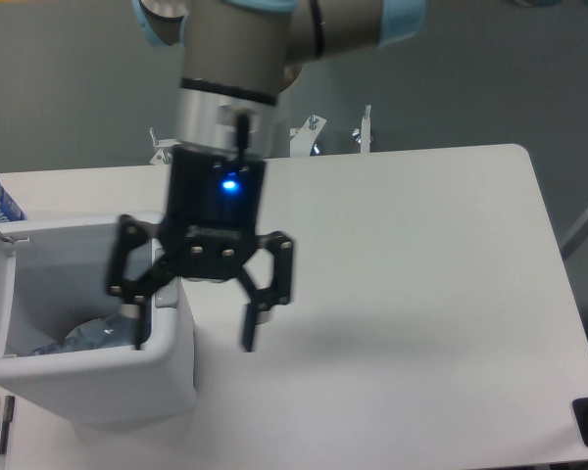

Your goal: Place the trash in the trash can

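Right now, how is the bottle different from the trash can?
The bottle is clear and crumpled; the trash can is white, smooth and boxy. The bottle is small and lies inside; the trash can is much bigger and holds it. The open gripper touches neither.
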You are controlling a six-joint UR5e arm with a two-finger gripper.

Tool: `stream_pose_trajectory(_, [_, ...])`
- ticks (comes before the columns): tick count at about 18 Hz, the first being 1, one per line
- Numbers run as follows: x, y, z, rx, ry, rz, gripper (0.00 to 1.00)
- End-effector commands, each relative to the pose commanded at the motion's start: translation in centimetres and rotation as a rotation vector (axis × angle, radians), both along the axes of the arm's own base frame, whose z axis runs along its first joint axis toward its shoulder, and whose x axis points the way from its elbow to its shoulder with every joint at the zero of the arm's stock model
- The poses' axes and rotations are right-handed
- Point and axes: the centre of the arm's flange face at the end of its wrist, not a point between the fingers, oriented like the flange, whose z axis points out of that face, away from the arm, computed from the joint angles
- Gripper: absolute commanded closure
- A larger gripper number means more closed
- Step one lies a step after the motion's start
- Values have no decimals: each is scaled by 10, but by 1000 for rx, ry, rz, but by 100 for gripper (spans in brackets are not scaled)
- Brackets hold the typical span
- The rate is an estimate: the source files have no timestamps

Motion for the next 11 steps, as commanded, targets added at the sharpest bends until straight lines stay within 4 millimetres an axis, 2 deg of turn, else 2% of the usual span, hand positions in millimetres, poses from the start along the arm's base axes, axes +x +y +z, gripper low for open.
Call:
stream_pose_trajectory(3, [-25,-16,-15,-79,64,13,0])
stream_pose_trajectory(6, [-47,-37,-14,-177,149,41,0])
stream_pose_trajectory(11, [-97,-85,-21,-375,235,-5,0])
